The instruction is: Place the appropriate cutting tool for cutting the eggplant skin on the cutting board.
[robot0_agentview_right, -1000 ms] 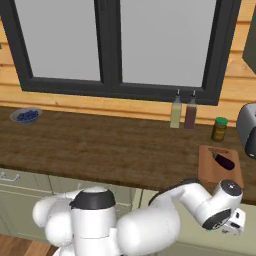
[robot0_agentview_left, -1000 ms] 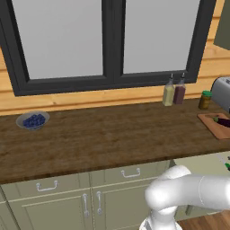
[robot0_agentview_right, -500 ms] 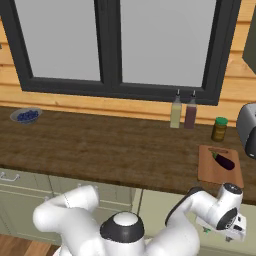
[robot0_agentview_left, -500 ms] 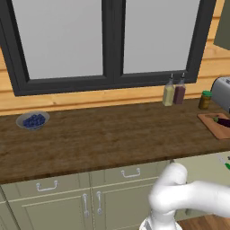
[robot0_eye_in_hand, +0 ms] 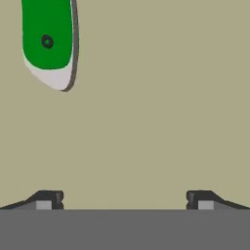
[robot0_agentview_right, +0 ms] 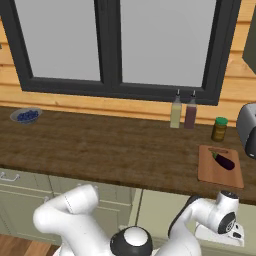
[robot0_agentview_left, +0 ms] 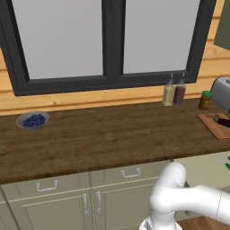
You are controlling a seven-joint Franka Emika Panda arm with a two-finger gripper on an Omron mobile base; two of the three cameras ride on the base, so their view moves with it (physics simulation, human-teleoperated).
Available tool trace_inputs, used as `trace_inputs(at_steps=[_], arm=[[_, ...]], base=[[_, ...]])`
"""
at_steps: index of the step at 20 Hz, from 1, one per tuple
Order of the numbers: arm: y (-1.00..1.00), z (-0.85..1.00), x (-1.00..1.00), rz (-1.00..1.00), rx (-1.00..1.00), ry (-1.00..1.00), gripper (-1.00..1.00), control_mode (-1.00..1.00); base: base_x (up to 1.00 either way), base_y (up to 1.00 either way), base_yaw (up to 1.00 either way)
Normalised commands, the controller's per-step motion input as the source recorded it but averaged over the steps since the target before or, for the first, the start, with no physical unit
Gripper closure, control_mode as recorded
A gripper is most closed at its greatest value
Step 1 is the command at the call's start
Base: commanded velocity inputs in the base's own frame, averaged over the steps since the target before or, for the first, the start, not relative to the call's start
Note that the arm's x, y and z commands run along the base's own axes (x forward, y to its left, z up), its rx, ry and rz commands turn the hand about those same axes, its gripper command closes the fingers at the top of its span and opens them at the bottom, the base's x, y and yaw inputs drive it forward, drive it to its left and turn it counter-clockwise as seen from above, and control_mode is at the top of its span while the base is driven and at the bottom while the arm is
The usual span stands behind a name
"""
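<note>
From the left base view, the long dark wood table (robot0_agentview_left: 103, 134) runs under a big window (robot0_agentview_left: 108, 40). A small bowl of blueberries (robot0_agentview_left: 33, 120) sits far to the left. Two bottles (robot0_agentview_left: 174, 92) stand side by side near the wall, and a little jar with a green lid (robot0_agentview_left: 205, 99) is just beside them. At the right edge lies the cutting board (robot0_agentview_left: 214, 126) with the eggplant (robot0_agentview_left: 223, 121) on top of it, partly cut off by the edge. A silver toaster (robot0_agentview_left: 222, 92) stands behind the board. The white arm bends low in front of the cabinet doors.

From the right base view, the cutting board (robot0_agentview_right: 220, 167) is easy to see — it lies flat on the table near the front edge, and the eggplant (robot0_agentview_right: 223, 161) rests on its far half, slanted. The jar (robot0_agentview_right: 219, 129) is just behind the board, and the toaster (robot0_agentview_right: 247, 130) is to the right. The arm reaches down below the table edge, in front of the board.

From the hand view, the end effector (robot0_eye_in_hand: 124, 200) is spread wide and holds nothing. It looks at a plain tan surface. A green thing with a white tip and a dark edge (robot0_eye_in_hand: 49, 41) lies at the upper left, well apart from the fingertips (robot0_eye_in_hand: 49, 199) — I cannot tell what it is.
</note>
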Motion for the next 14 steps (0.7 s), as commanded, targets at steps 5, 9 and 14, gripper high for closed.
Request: trace_inputs(at_steps=[5, 9, 14], arm=[[0.0, -0.05, -0.82, 0.1, 0.01, 0.12, -1.0, -1.0], [0.01, 0.13, -1.0, 0.06, 0.04, 0.1, -1.0, -1.0], [0.0, 0.34, -1.0, 0.05, 0.05, 0.06, -1.0, -1.0]], base=[[0.0, 0.0, 0.0], [0.0, 0.0, 0.0], [0.0, 0.0, 0.0]])
